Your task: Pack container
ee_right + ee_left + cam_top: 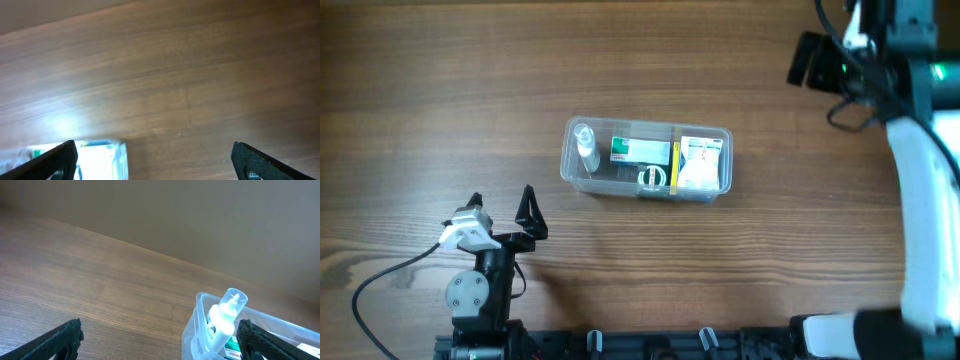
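The container (605, 183) sits ahead of the left jaws and off to their right. It holds a dropper bottle (585, 148), a green-and-white box (640, 151) and a white box (700, 165) (side by side, likely to use its full length). Both pairs of jaws are spread wide and empty, well apart from it. The right jaws see only one corner of it, by their left finger. Bare surface (440, 90) lies all round the container, so either arm looks free to approach.

Even, bright light; glare patch on the table (60, 125), soft wrist-view focus.
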{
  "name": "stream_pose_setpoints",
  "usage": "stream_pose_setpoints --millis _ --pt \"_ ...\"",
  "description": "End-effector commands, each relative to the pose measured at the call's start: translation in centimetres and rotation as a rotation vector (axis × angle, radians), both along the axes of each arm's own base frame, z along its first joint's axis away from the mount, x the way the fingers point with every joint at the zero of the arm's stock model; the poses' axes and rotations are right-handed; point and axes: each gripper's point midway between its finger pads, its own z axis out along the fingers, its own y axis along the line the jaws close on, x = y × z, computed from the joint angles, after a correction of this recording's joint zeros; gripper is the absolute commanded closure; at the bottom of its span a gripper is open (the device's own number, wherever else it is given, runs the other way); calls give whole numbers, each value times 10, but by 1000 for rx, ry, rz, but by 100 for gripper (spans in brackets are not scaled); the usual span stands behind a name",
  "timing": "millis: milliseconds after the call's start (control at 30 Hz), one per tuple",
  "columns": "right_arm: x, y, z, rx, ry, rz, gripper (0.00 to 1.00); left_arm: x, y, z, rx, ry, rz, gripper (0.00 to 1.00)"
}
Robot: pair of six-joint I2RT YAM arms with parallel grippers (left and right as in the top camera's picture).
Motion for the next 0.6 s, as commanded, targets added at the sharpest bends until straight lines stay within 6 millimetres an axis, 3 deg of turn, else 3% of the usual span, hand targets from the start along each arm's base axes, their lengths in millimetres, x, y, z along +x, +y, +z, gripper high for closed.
stream_pose_setpoints --millis 0,233,567 --pt "-33 -2 1 1 -30 -15 0 -1 0 -1 -2 -1 -4 0" --pt "-43 6 0 60 -337 23 0 -1 0 -1 -2 -1 -4 0" --pt "-71 4 -26 89 -693 27 0 -1 0 -1 -2 -1 -4 0"
